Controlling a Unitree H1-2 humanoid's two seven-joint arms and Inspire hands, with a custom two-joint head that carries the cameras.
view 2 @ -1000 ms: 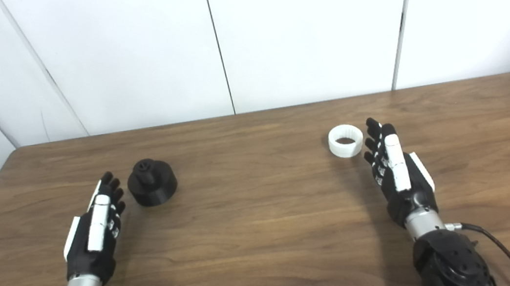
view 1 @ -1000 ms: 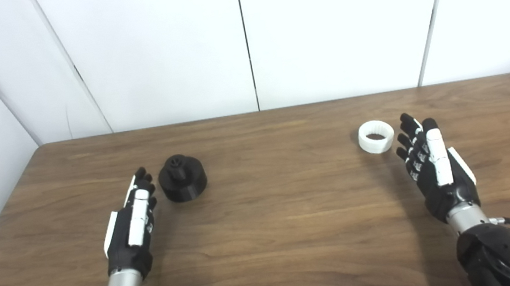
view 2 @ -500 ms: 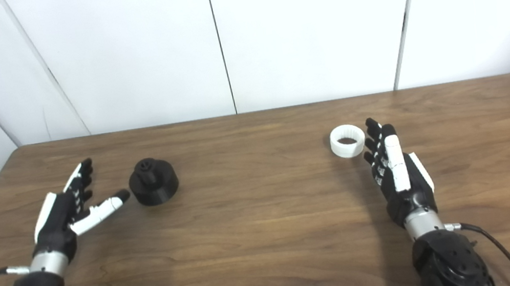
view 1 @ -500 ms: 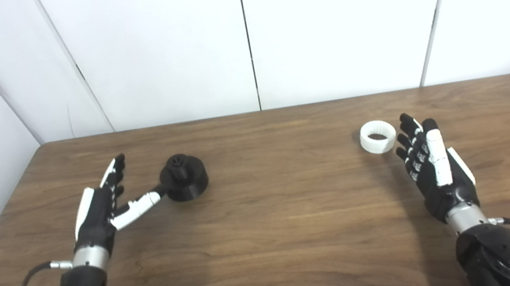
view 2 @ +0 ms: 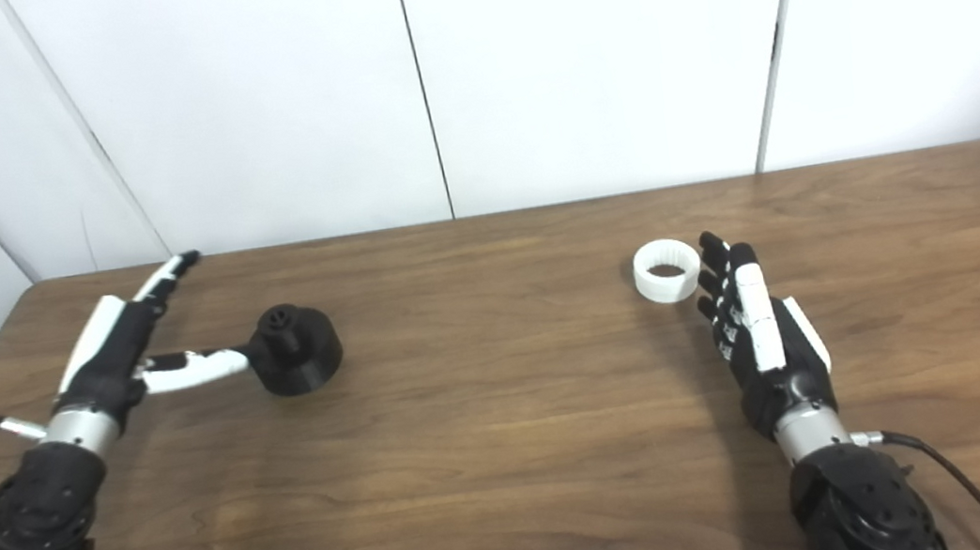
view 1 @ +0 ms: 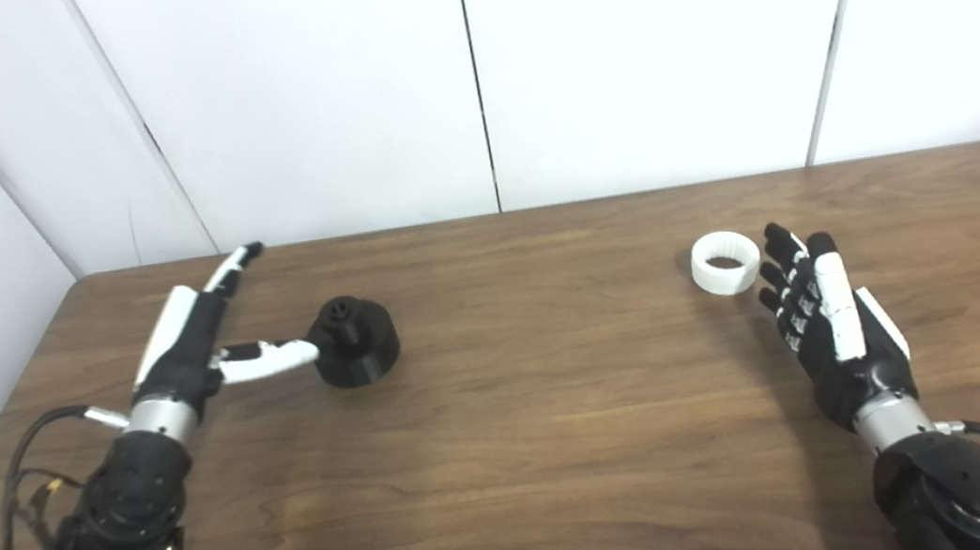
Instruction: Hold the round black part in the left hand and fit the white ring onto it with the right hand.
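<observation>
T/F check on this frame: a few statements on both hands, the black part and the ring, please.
1. The left hand holds the black part off the table. False: the part sits on the table; the hand is open beside it, thumb reaching toward it.
2. The white ring lies on the table, not on the black part. True.
3. The right hand is shut on the ring. False: it is open, fingers extended, just near and right of the ring.
4. The black part is left of the ring. True.
5. The ring stands on edge. False: it lies flat, opening upward.
</observation>
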